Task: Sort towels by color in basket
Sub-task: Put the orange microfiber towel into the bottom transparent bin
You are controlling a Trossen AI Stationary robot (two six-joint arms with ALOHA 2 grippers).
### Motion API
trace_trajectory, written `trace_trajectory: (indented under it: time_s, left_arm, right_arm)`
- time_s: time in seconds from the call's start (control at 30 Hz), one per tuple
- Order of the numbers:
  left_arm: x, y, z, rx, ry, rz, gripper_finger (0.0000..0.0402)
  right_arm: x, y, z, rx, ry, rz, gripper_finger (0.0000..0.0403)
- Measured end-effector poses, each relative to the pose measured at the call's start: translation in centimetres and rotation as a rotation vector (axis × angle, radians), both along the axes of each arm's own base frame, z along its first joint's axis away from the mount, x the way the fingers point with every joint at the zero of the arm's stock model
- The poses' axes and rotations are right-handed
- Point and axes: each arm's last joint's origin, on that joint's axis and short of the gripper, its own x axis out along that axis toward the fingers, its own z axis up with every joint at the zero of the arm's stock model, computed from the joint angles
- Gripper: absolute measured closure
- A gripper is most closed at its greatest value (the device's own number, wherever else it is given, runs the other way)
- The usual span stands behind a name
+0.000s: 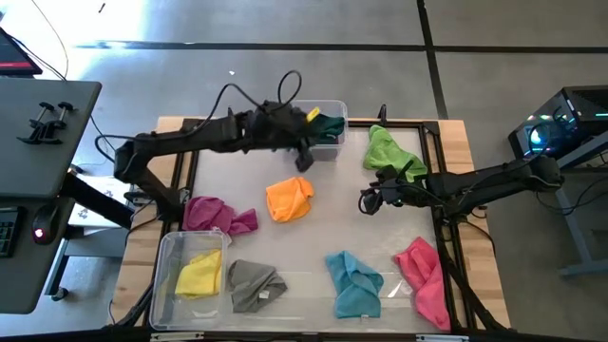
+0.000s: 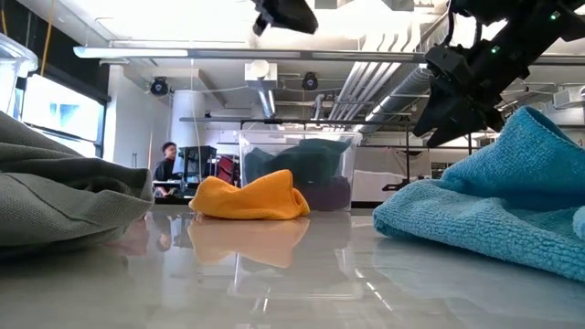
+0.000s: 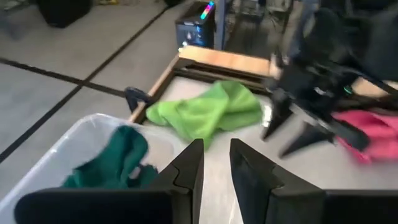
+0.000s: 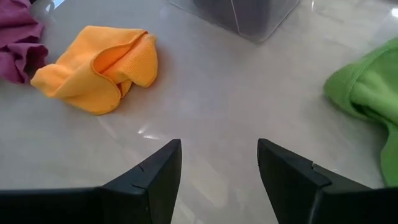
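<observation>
High view first: the pale tabletop point(image 1: 313, 242) carries two clear bins — one at the far edge point(image 1: 334, 150) holding the dark green towel point(image 1: 329, 125), one at the near left corner point(image 1: 163, 280) holding the yellow towel point(image 1: 199, 274). Loose on the surface lie the lime towel point(image 1: 389, 152), pink point(image 1: 425, 274), cyan point(image 1: 353, 283), grey point(image 1: 255, 285), magenta point(image 1: 217, 215) and orange point(image 1: 289, 198).

The left tool point(image 1: 304, 160) hangs just beside the far bin, its fingers narrowed to a slim gap with nothing between them (a drop-off looks finished). The right tool point(image 1: 367, 200) waits with jaws half open and empty, facing the orange towel. Likely next — reach that towel, pinch a raised fold, carry it to its bin.
</observation>
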Motion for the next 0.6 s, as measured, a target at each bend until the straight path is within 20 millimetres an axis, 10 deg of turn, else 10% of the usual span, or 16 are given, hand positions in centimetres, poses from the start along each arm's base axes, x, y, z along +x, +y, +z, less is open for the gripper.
trace_trajectory:
  time_s: [0.33,0.6]
  left_arm:
    - [-2.8,-7.5,-1.6,0.017,0.362,-0.144,0.0339]
    - [-3.2,-9.9,-7.8,-0.204,0.384,-0.224,0.0339]
  right_arm:
    - [0.0,0.0,0.0,-0.058,0.027,0.035,0.0199]
    - [0.0,-0.1,0.0,-0.064,0.027,0.031,0.0199]
